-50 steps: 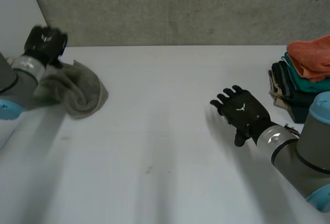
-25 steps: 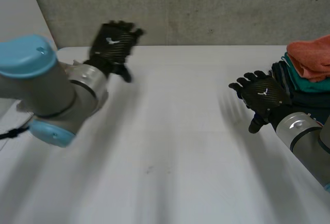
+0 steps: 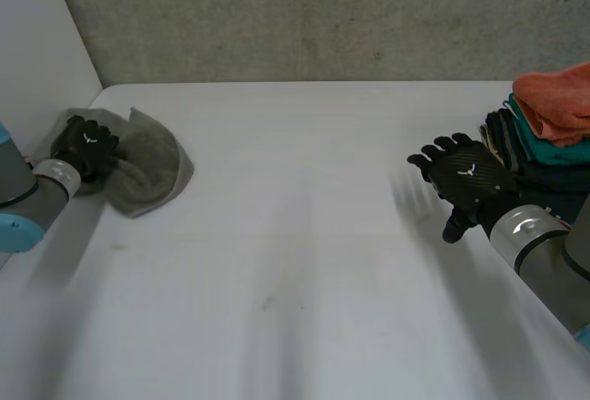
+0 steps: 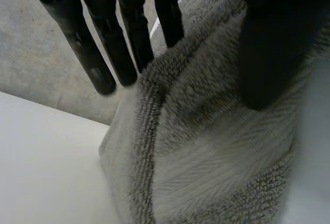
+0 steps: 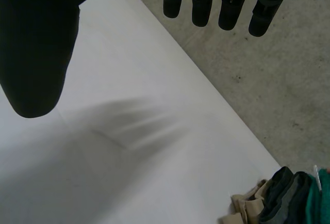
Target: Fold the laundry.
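Head view: the left robot hand (image 3: 85,145) is laid on a grey towel (image 3: 152,165) at the bench's (image 3: 304,216) edge; the right robot hand (image 3: 464,179) is held open, empty, near stacked laundry (image 3: 544,142). Left wrist view: straight fingers (image 4: 134,33) are seen over the towel. Right wrist view: fingers (image 5: 201,7) are spread.

My left robot hand (image 3: 85,145) and right robot hand (image 3: 466,179) are black, with a faint weave on the backs. My left arm (image 3: 18,183) and right arm (image 3: 548,257) are grey with light-blue caps. The towel (image 3: 147,165) at far left is plain grey-beige terry. The table (image 3: 304,234) is white and the wall (image 3: 323,13) mottled grey. At far right lie an orange cloth (image 3: 558,100), a teal cloth (image 3: 548,149), a dark cloth (image 3: 553,179) and a beige cloth (image 5: 247,206).
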You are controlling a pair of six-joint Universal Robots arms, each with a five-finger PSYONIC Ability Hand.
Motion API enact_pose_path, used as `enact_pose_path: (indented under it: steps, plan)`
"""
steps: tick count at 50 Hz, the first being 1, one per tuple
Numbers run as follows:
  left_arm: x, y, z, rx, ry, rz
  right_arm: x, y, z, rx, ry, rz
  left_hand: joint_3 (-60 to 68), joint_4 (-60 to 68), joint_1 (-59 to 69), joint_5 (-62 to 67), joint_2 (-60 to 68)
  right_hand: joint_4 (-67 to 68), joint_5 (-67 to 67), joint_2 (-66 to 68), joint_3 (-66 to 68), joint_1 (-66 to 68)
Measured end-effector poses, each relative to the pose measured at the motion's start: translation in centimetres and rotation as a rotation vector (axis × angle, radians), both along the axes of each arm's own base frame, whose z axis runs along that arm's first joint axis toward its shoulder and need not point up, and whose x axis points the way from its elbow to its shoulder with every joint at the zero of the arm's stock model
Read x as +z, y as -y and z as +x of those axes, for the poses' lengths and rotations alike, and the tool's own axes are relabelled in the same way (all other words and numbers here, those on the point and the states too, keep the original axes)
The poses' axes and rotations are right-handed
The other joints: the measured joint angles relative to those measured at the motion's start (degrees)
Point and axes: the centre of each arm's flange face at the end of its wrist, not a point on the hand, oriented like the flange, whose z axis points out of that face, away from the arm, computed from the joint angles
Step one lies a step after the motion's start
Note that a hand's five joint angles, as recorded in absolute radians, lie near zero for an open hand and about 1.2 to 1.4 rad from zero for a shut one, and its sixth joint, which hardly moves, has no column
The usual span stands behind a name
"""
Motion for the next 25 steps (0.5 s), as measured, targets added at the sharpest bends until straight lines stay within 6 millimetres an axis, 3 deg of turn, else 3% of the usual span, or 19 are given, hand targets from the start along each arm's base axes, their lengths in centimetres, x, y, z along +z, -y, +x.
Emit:
enact_pose_path:
  steps: [2,6,9,12,17,20,25]
  plan:
    - [-0.2,0.3,-0.2,-0.002,-0.01,-0.009,-0.2,0.0,0.0,-0.002,-0.002,0.004,18.7,19.0,16.0,18.3,18.9,0.0,0.0,0.0,0.0,0.0]
    - [0.8,0.4,-1.5,-0.014,-0.045,-0.048,-0.4,0.1,0.0,-0.005,-0.004,0.009,23.1,24.3,16.1,21.3,24.0,0.0,0.0,0.0,0.0,0.0]
    - [2.9,-0.2,-3.0,-0.031,-0.093,-0.086,-0.4,0.1,-0.1,-0.006,-0.005,0.011,23.1,24.3,16.1,21.3,24.0,0.0,0.0,0.0,0.0,0.0]
    - [7.2,-1.9,-5.4,-0.069,-0.202,-0.137,-0.4,0.2,-0.1,-0.007,-0.005,0.01,23.2,24.3,16.1,21.3,24.0,0.0,0.0,0.0,0.0,0.0]
    - [14.5,-6.5,-9.5,-0.17,-0.432,-0.185,-0.4,0.2,-0.1,-0.009,-0.003,0.008,24.2,24.4,16.1,21.3,24.2,0.0,0.0,0.0,0.0,0.0]
    - [18.7,-10.7,-12.5,-0.277,-0.592,-0.186,-0.2,0.3,-0.1,-0.011,-0.002,0.003,24.2,24.6,16.1,21.3,24.2,0.0,0.0,0.0,0.0,0.0]
    - [21.1,-16.7,-16.9,-0.437,-0.754,-0.11,0.1,0.3,-0.3,-0.018,0.0,-0.005,24.2,24.6,16.1,21.3,24.2,0.0,0.0,0.0,0.0,0.0]
